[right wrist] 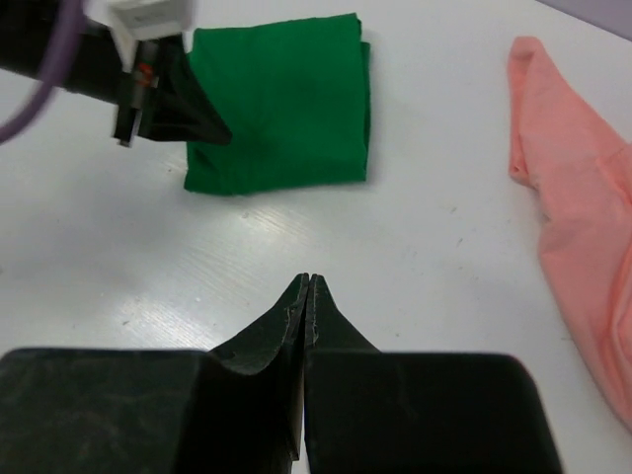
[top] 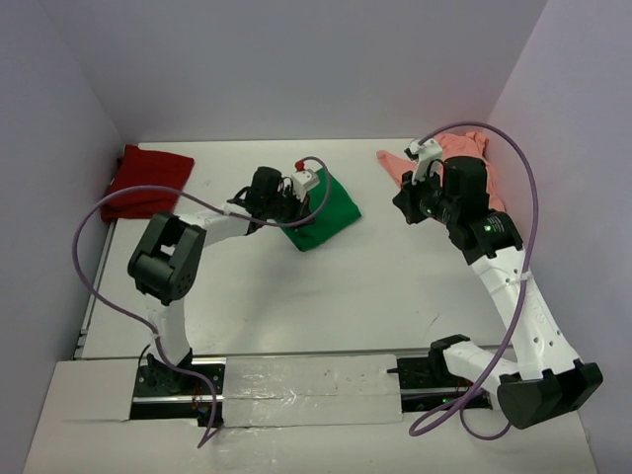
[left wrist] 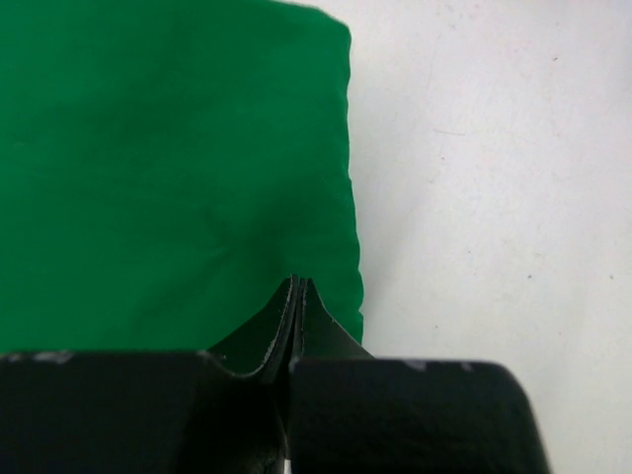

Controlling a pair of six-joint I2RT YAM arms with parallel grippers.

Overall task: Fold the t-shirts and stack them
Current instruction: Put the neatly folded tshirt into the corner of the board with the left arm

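my left hand (left wrist: 298, 292) is pinched shut with no cloth visibly between the fingertips. its tips sit over the folded green t-shirt (left wrist: 168, 148), close to that shirt's edge. my right hand (right wrist: 307, 284) is shut too and holds nothing. it hangs above the bare table (right wrist: 415, 257), with the green t-shirt ahead of it and the salmon-pink t-shirt (right wrist: 583, 217) off to its side. the dark red t-shirt (top: 148, 178) lies in the far left corner, well apart from both.

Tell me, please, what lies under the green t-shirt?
Only the white table shows around the folded green t-shirt, which lies flat on it. Anything between cloth and tabletop is covered and cannot be seen.
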